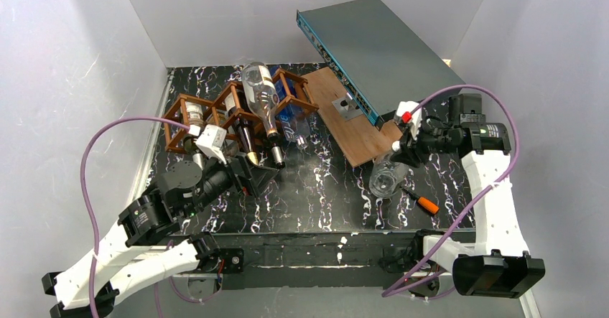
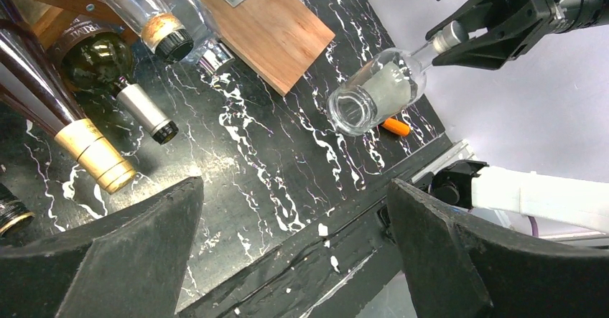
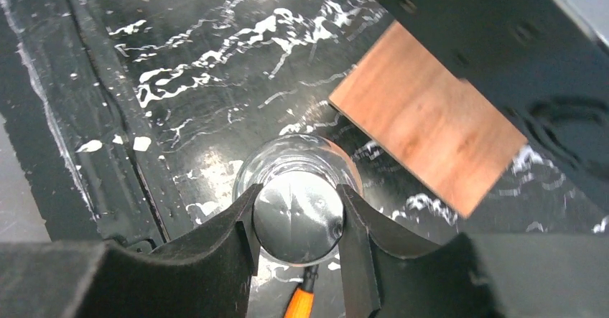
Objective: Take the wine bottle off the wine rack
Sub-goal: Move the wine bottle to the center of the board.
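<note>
The reddish-brown wine rack stands at the back left and holds several bottles, with a clear one lying on top. My right gripper is shut on the silver cap of another clear wine bottle. It holds that bottle tilted over the right side of the table, well away from the rack. The bottle also shows in the left wrist view. My left gripper is open and empty in front of the rack, and its fingers are spread wide apart.
A flat wooden board leans under a grey-blue metal box at the back. An orange-handled screwdriver lies under the held bottle. Bottle necks stick out of the rack toward my left gripper.
</note>
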### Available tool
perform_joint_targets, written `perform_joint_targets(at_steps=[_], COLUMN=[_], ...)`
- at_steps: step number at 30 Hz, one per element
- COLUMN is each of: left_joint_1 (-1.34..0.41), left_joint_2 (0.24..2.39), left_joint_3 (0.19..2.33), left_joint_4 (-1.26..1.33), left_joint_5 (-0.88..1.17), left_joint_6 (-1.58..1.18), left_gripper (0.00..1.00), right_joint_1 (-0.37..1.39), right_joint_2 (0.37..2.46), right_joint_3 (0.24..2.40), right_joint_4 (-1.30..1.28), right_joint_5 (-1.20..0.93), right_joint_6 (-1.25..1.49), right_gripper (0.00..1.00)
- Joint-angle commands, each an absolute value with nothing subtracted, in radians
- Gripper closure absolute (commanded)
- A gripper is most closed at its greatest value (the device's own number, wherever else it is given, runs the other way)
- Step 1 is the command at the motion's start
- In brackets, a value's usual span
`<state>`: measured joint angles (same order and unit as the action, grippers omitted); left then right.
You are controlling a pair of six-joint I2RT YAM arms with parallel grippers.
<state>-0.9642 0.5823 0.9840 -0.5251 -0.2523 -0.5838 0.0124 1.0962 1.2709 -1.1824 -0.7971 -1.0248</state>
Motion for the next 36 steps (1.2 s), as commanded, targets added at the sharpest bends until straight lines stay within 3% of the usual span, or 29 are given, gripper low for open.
perform_joint_targets(at_steps=[1,14,20,36], left_joint_1=[-0.962,-0.962,-0.962,-0.962], left_joint_2=[0.554,0.526,0.52,0.498], left_joint_3=[0.966,0.967,0.962,0.952], left_joint_4=[-0.535,-0.546,-0.548,-0.563], left_joint_5=[-0.29,-0.302,-0.308,-0.333], left_joint_6=[-0.581,-0.56,-0.551,-0.551], left_gripper=[0.02,0.02,0.02,0.02], right_joint_1=[-0.058,-0.263,-0.375,-0.459], right_joint_2=[1.053,1.115,1.14,1.3], right_joint_3=[1.355,1.411,1.364,1.329], right_joint_4=[-1.091,-0.937,-0.703,-0.329], right_joint_5=[-0.761,-0.628,-0.568,-0.4], right_joint_6=[-0.931,-0.802,-0.673,-0.451], right_gripper=[0.92,0.92,0.91,0.92])
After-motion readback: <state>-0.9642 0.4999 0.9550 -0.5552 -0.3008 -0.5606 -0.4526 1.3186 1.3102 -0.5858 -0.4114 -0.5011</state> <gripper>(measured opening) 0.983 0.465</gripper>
